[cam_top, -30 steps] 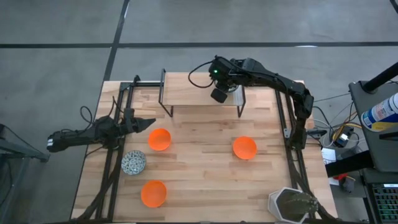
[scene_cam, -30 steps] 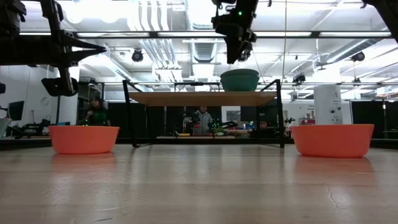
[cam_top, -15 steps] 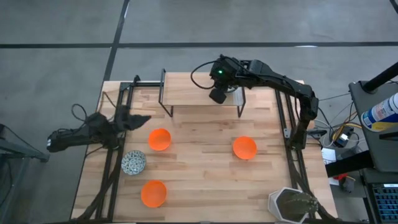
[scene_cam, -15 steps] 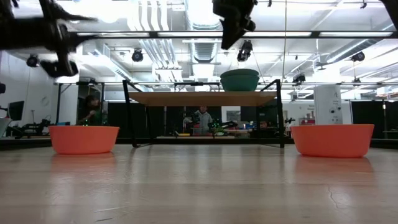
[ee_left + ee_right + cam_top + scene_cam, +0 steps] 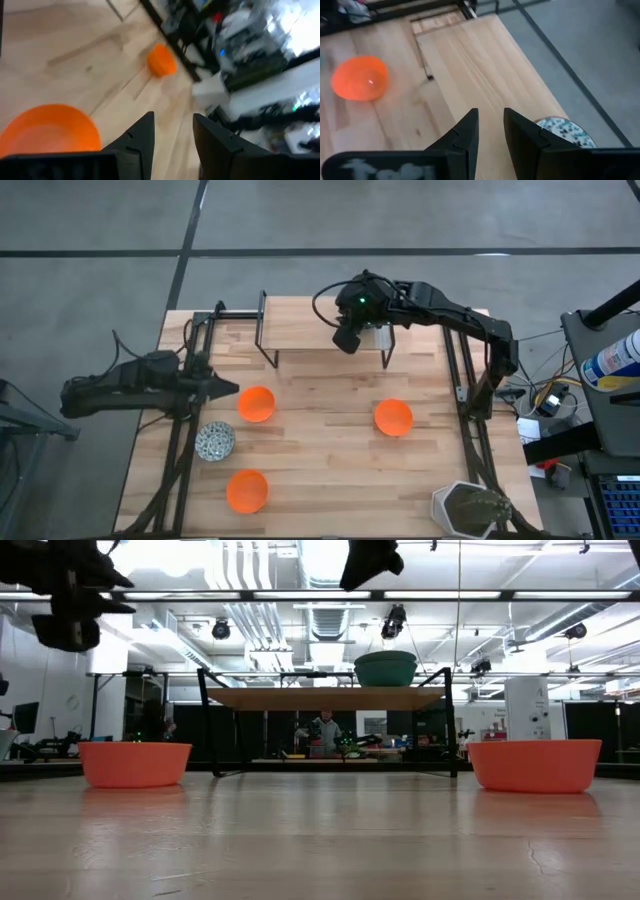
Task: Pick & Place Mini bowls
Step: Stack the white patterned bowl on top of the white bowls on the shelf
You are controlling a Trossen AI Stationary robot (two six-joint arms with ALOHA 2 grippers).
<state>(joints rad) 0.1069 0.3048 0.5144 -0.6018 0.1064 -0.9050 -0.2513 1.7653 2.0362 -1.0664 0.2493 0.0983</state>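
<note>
Three orange mini bowls rest on their bases on the table (image 5: 320, 395): one at the left (image 5: 257, 404), one at the near left (image 5: 247, 490), one at the right (image 5: 393, 418). A speckled mini bowl (image 5: 214, 441) sits between the two left ones. Another speckled bowl (image 5: 565, 131) stands on the wooden shelf (image 5: 310, 325) at the far edge; the low view shows it dark (image 5: 385, 668). My left gripper (image 5: 228, 388) hangs open, level, just left of the left orange bowl (image 5: 47, 127). My right gripper (image 5: 491, 131) hovers above the shelf beside the speckled bowl, its fingers slightly apart with nothing between them.
A white hexagonal plant pot (image 5: 465, 510) stands at the table's near right corner. Black frame rails (image 5: 180, 450) run along the left and right edges. The shelf's black legs (image 5: 205, 720) stand on the far part of the table. The middle of the table lies bare.
My left gripper has opened and drawn back toward the table's left edge, rising a little. My right gripper has risen from just above the bowl on the shelf. No bowl has moved.
</note>
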